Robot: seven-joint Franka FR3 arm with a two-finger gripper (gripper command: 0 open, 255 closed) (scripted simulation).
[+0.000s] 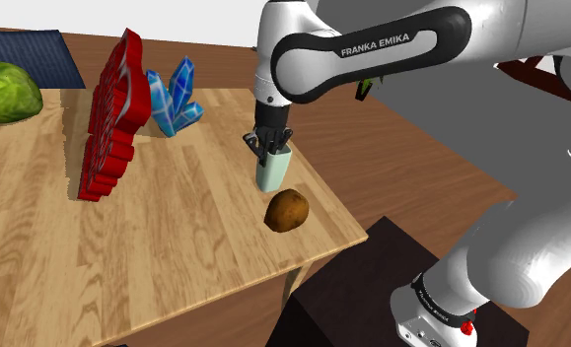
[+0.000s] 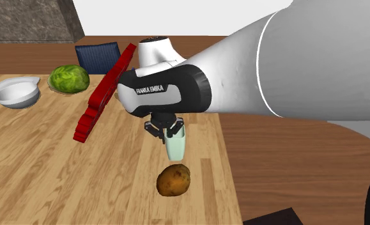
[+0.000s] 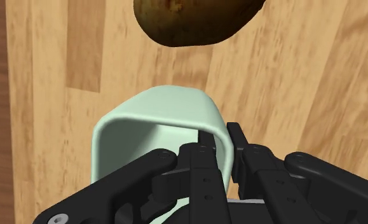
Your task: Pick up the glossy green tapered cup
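Wooden table (image 1: 175, 246): cup (image 1: 271, 177) in gripper (image 1: 272, 153)

I see a light wooden table (image 1: 175, 246) on a darker brown floor (image 1: 411, 148); behind, a white wall (image 2: 177, 16) and a grey stony block (image 2: 30, 19).

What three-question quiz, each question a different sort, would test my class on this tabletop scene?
1. True or false: the pincer is shut on the wall of the pale green cup.
2. Which thing lies nearest that cup? A: the brown potato. B: the green cabbage. C: the white bowl.
3. Fill in the missing word: the tall red object stands on the wooden ____.

Key: 1 true, with one finger inside the cup and one outside. 2 A. 3 table.
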